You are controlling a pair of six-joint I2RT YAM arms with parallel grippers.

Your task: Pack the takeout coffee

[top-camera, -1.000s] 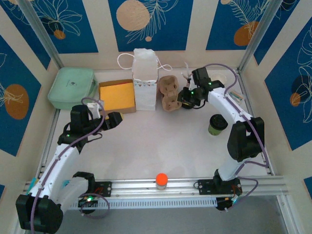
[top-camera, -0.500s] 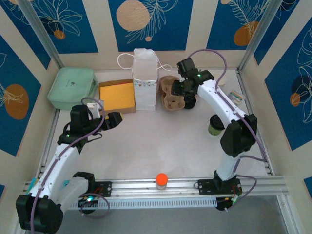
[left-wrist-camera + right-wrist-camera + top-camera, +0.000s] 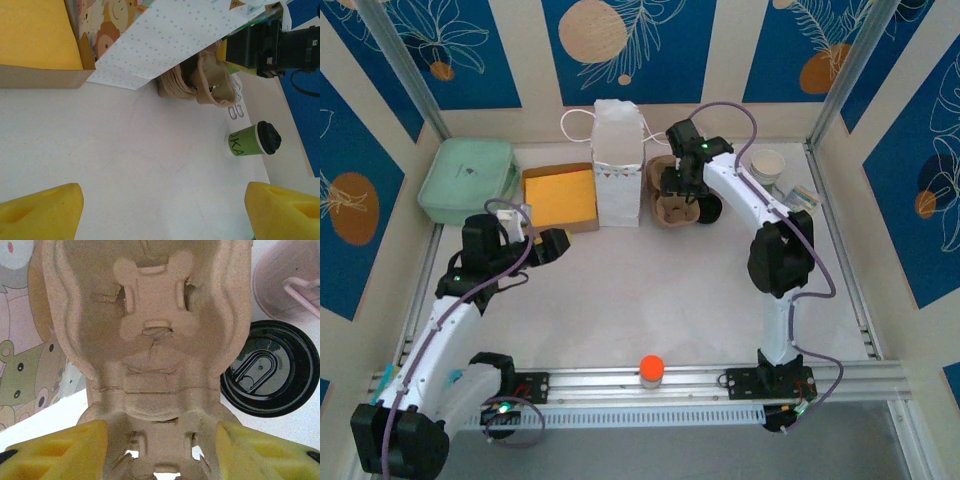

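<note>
Carrier (image 3: 150,365) rough matt pulp; takeout coffee (image 3: 252,140) paper sides, plastic lid.

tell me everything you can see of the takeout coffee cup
The takeout coffee cup is a small paper cup, green-sided with printed lettering, closed by a round black plastic lid. It looks intact and sits on the white table, apart from the brown pulp carrier, with nothing but the table touching it.

Blue-and-cream panelled walls (image 3: 650,60) (orange discs, white leaf outlines) enclose a pale table (image 3: 640,300), seemingly evenly lit.
</note>
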